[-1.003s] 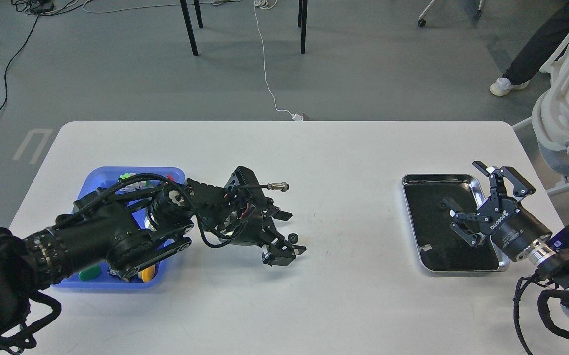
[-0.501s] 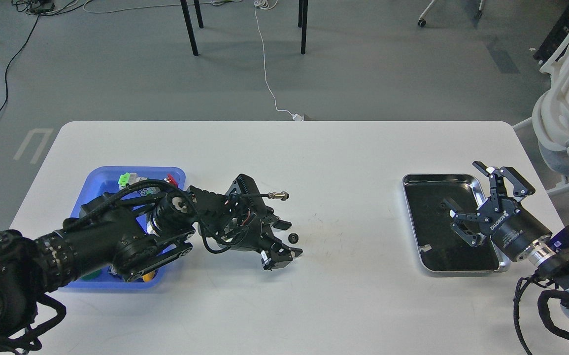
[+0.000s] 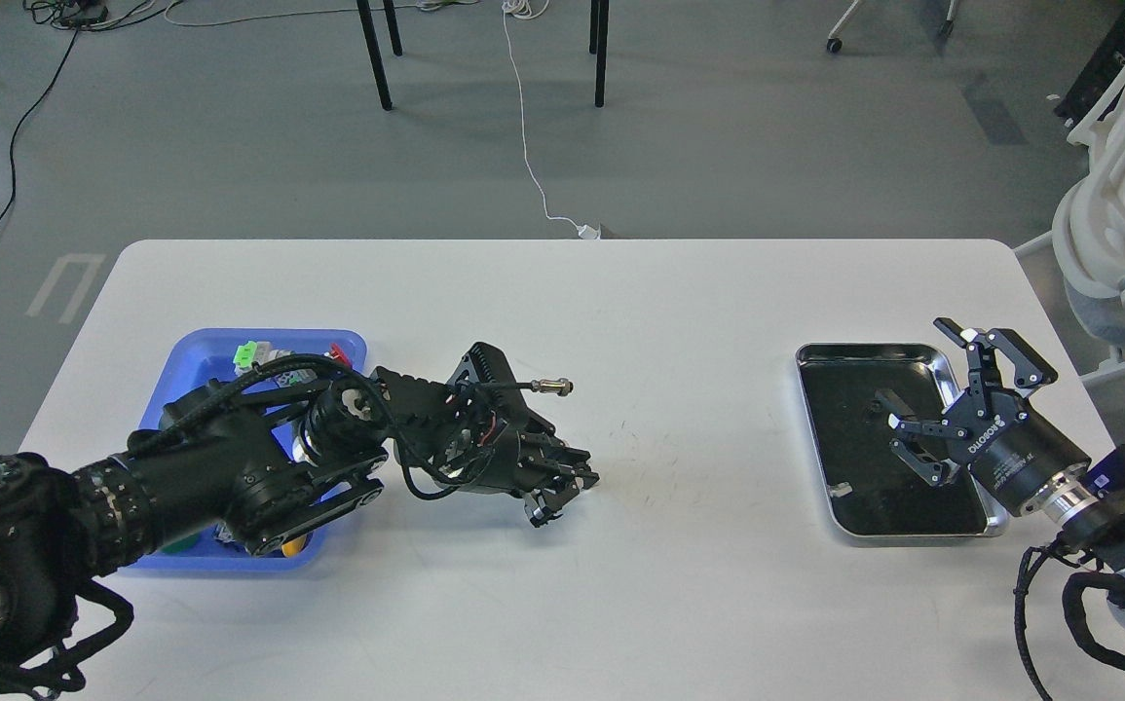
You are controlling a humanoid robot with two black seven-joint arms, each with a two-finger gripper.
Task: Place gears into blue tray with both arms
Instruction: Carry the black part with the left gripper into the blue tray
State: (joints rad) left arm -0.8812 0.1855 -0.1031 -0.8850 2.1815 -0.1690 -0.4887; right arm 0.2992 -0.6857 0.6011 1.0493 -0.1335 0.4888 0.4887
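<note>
My left arm reaches across the blue tray [image 3: 194, 349] at the table's left, and the left gripper [image 3: 574, 478] lies low on the white table just right of the tray. Its fingers are drawn together where a tiny black gear lay; the gear is now almost hidden between them. My right gripper [image 3: 922, 387] hangs open over the right part of the silver tray, with nothing between its fingers. No other gears can be made out.
The silver metal tray [image 3: 862, 348] with a black inside sits at the right. Push-button switches with green [image 3: 247, 350], red [image 3: 338, 351] and yellow [image 3: 291, 546] caps lie in the blue tray. A white chair [image 3: 1122, 224] stands off the table's right edge.
The left gripper's fingers, spread around the small black gear half a second ago, have come together on it. The right arm has held still.
</note>
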